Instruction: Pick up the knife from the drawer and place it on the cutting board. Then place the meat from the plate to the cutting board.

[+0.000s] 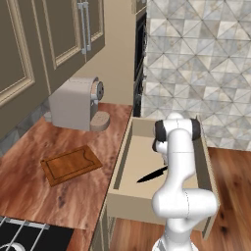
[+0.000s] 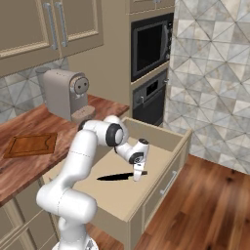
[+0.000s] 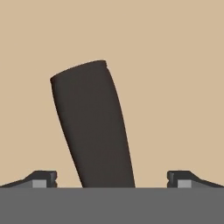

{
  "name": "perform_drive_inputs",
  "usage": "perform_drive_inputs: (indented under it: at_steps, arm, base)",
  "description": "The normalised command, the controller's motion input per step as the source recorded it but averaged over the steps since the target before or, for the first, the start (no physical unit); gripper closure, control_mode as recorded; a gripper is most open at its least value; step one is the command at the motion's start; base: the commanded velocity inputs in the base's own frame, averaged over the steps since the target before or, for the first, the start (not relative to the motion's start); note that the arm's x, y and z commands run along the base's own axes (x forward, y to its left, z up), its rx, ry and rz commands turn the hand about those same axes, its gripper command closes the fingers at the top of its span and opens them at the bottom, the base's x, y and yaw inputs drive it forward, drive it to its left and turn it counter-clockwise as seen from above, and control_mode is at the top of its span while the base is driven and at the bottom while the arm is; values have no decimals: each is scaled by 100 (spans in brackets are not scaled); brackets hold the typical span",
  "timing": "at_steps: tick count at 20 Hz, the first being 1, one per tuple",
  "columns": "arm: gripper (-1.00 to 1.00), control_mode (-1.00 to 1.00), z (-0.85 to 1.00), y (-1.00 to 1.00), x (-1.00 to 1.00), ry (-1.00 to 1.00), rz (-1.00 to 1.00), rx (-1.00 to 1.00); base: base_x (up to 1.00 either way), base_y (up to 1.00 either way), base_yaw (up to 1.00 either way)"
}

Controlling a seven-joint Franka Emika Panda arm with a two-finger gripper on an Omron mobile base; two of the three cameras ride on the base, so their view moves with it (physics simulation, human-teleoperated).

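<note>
Tool (image 2: 138, 174) hangs spread wide over the knife (image 2: 116, 177) handle, gripping nothing. Knife lies mid-floor in the drawer (image 2: 171, 141).

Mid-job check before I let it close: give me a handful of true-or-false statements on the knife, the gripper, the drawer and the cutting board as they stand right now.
1. The drawer is pulled open. True.
2. The knife lies on the cutting board. False: it lies flat on the drawer floor, and the board sits apart on the wooden countertop.
3. The gripper is down at the handle end of the knife with its jaws apart. True: in the hand view the dark handle sits between the two fingertips, neither one touching it.
4. The cutting board already has something on it. False: its top is bare.
5. The coffee machine stands inside the drawer. False: it stands on the countertop, behind the board.
</note>
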Motion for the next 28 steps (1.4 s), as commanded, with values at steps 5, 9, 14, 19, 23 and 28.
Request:
perform_drive_inputs:
  at_steps: [5, 9, 14, 19, 23, 28]
  arm:
    - [-100, -100, -23, 0, 5, 1, 0, 0]
    - [100, -100, -33, 0, 0, 5, 0, 0]
    - [100, -100, -26, 0, 0, 2, 0, 0]
    - [100, -100, -11, 0, -2, -3, 0, 1]
    - [100, -100, 1, -3, -8, -6, 0, 1]
    - [100, -100, 20, -8, -18, -8, -1, 0]
  base:
    - [0, 0, 0]
    - [0, 0, 0]
    - [0, 0, 0]
    - [0, 0, 0]
    - [0, 0, 0]
    - [0, 0, 0]
